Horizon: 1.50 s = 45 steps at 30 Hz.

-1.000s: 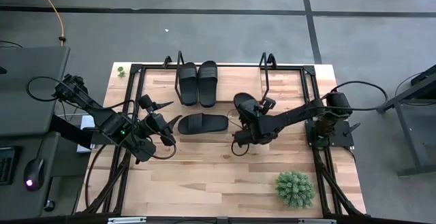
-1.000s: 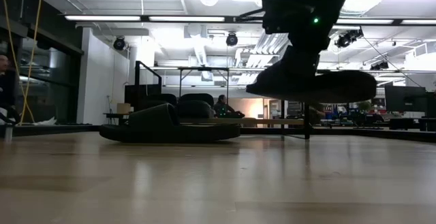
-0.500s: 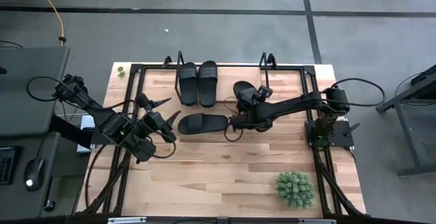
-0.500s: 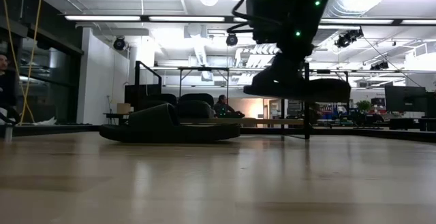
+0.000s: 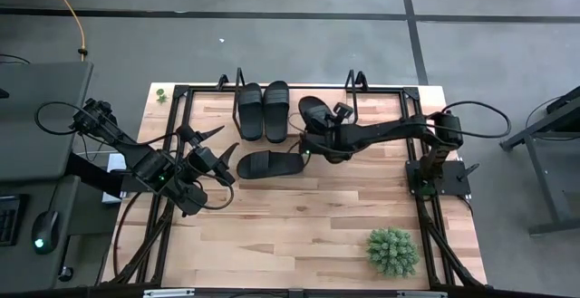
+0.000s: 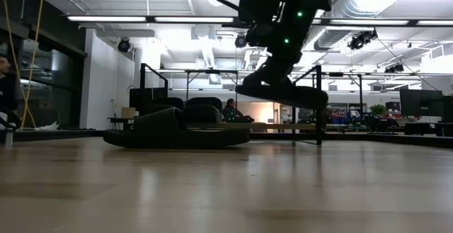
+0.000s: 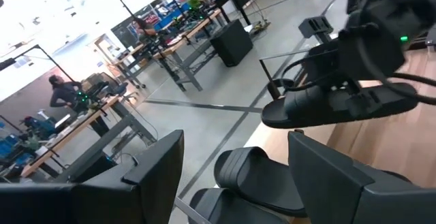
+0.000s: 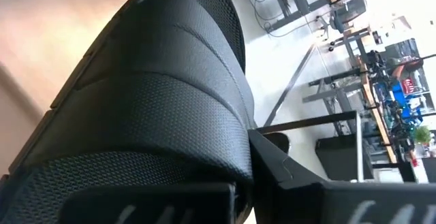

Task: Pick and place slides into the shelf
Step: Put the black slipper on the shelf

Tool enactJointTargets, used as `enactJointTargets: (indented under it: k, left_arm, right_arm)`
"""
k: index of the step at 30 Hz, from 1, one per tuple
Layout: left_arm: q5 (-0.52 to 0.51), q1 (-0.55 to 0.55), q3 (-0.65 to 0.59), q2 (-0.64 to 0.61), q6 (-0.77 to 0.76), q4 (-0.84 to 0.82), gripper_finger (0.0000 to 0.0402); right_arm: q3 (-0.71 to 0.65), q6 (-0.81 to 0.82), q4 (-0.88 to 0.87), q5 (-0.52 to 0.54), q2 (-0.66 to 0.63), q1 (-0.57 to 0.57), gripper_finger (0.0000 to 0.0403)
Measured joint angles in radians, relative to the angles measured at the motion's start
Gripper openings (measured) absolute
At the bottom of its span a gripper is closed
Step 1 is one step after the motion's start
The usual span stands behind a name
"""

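Right hand (image 5: 319, 140) pinches the carried slide (image 5: 314, 115) by its strap, lifted clear of the table (image 5: 299, 235), hanging at the shelf (image 5: 385, 99) just beside the two shelved slides (image 5: 263, 110). In the low view the carried slide tilts in the air above shelf level. Left hand (image 5: 210, 153) waits with fingers spread, near the last slide (image 5: 269, 164), which lies flat on the table in front of the shelf. Progress: two slides placed, a third about to go in, the fourth untouched. Roughly halfway. Left: set this one down, then fetch the last.
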Motion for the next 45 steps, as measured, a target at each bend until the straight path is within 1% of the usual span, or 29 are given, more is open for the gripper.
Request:
enactJointTargets:
  k: [10,16,24,33,45]
  left_arm:
    - [0.0,0.0,0.0,0.0,0.007,0.0,0.0246]
    - [0.001,0.0,0.0,0.0,0.007,0.0,0.0246]
    - [0.005,0.0,0.0,0.0,0.007,0.0,0.0246]
    - [0.0,0.0,0.0,0.0,0.007,-0.001,0.0246]
    - [0.0,0.0,0.0,0.0,0.007,-0.001,0.0246]
  right_arm:
    - [0.147,-0.011,-0.075,-0.009,0.0,-0.088,0.0]
    - [0.216,0.02,-0.153,-0.084,0.0,-0.139,0.0]
    - [0.224,0.08,-0.254,-0.116,0.0,-0.203,0.0]
    - [0.224,0.07,-0.26,-0.124,0.009,-0.252,0.0]
    - [0.224,0.044,-0.24,-0.127,0.11,-0.301,0.0]
